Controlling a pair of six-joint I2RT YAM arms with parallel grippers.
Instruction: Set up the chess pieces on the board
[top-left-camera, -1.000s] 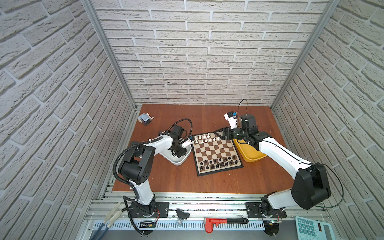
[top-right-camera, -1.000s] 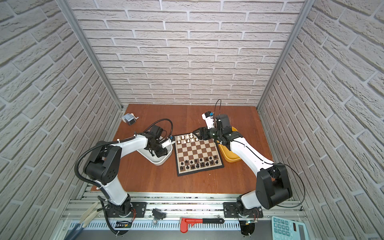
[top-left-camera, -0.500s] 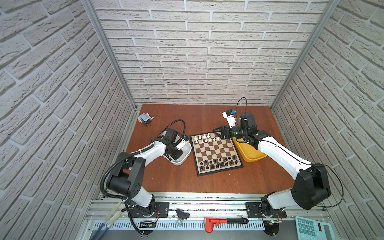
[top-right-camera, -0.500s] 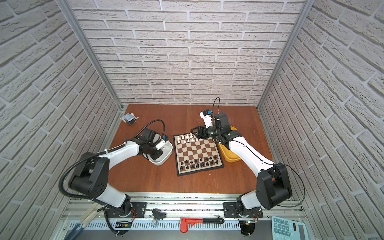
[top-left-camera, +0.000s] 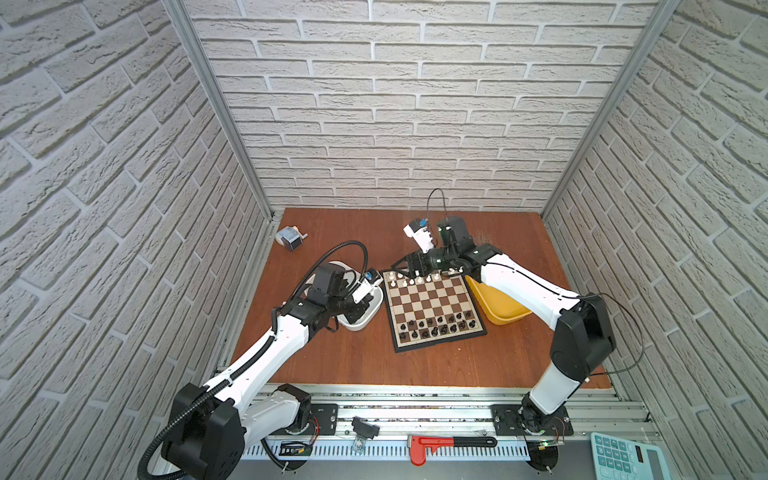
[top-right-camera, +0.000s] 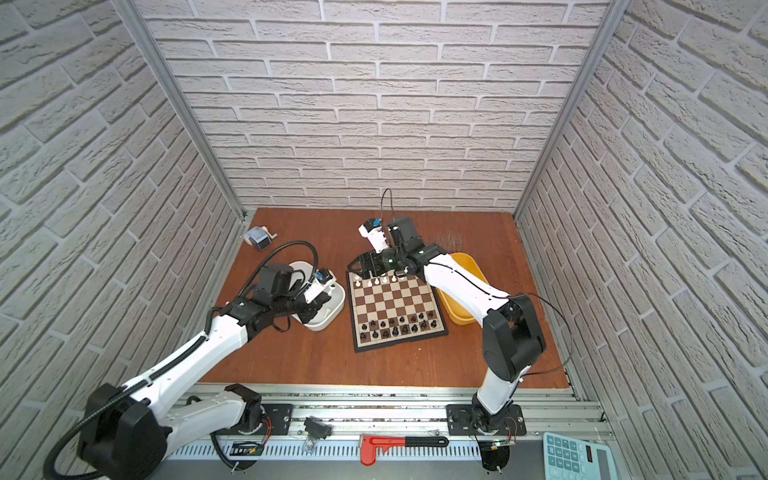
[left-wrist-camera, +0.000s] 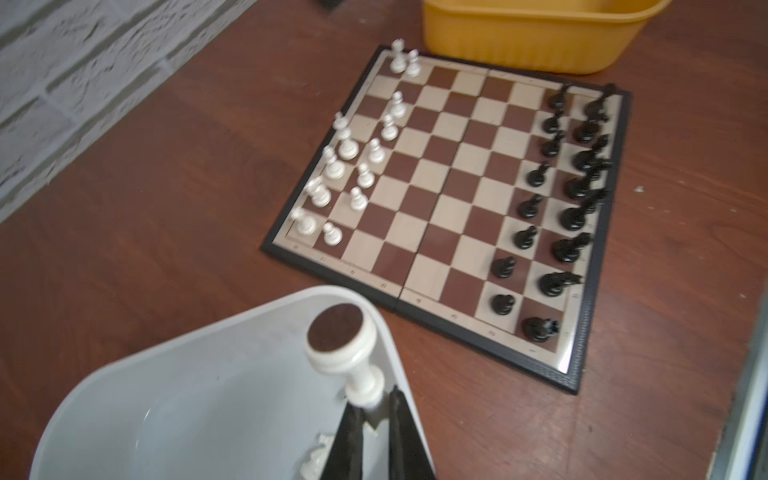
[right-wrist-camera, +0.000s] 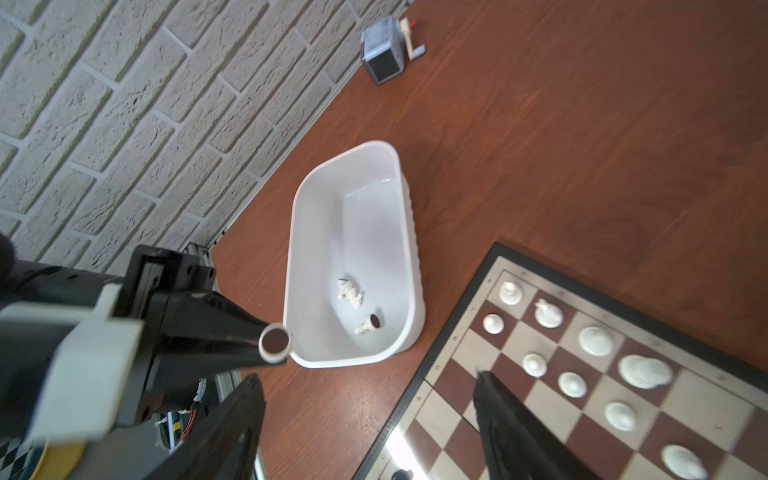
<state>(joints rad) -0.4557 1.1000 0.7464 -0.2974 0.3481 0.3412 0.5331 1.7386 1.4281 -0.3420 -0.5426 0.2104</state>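
The board (top-left-camera: 432, 301) lies mid-table, with white chess pieces (top-left-camera: 419, 280) along its far rows and black ones (top-left-camera: 436, 326) along its near rows. My left gripper (left-wrist-camera: 374, 399) is shut on a white chess piece (left-wrist-camera: 345, 353), held base outward over the rim of a white tub (left-wrist-camera: 199, 395). In both top views this gripper (top-left-camera: 360, 311) (top-right-camera: 314, 309) hangs at the tub. My right gripper (right-wrist-camera: 368, 376) (top-left-camera: 405, 270) stands open and empty above the board's far left corner (right-wrist-camera: 503, 266). Two white pieces (right-wrist-camera: 351, 291) lie inside the tub (right-wrist-camera: 353, 216).
A yellow tub (top-left-camera: 500, 313) stands against the board's right side. A small grey box with a crank (top-left-camera: 289, 239) lies at the table's back left. Brick walls close in three sides.
My left gripper shut on a white piece and rose with it at the white tub. My right gripper's jaws spread wider at the board's far edge.
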